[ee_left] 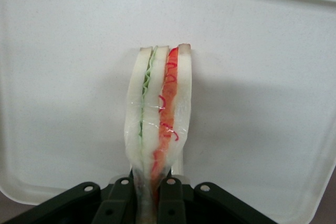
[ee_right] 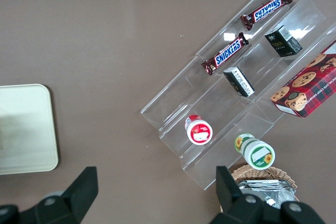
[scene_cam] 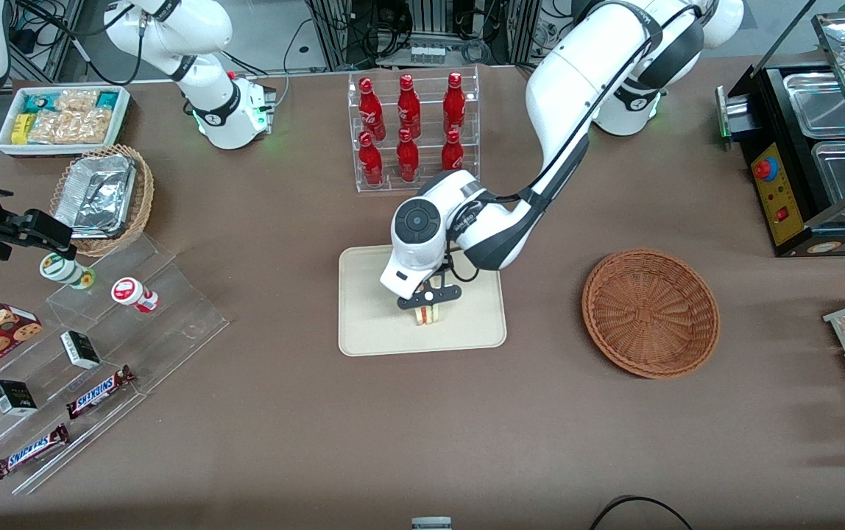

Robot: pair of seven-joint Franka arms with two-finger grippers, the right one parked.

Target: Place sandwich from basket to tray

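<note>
The sandwich [scene_cam: 428, 315] is a white wedge with red and green filling, held upright over the beige tray [scene_cam: 371, 324]. My left gripper [scene_cam: 428, 305] is shut on the sandwich, low above the tray's nearer part. In the left wrist view the sandwich [ee_left: 157, 114] is pinched at its base between the black fingers [ee_left: 173, 200], with the tray [ee_left: 262, 77] under it. The reddish-brown basket [scene_cam: 651, 313] stands beside the tray, toward the working arm's end of the table, with nothing in it. The tray's edge also shows in the right wrist view [ee_right: 26, 129].
A clear rack of red bottles [scene_cam: 411, 132] stands farther from the camera than the tray. Clear stepped shelves with snack bars and cups [scene_cam: 91, 346], a tan basket of foil trays [scene_cam: 102, 195] and a white snack bin [scene_cam: 62, 118] lie toward the parked arm's end. A black warmer [scene_cam: 812, 147] lies toward the working arm's end.
</note>
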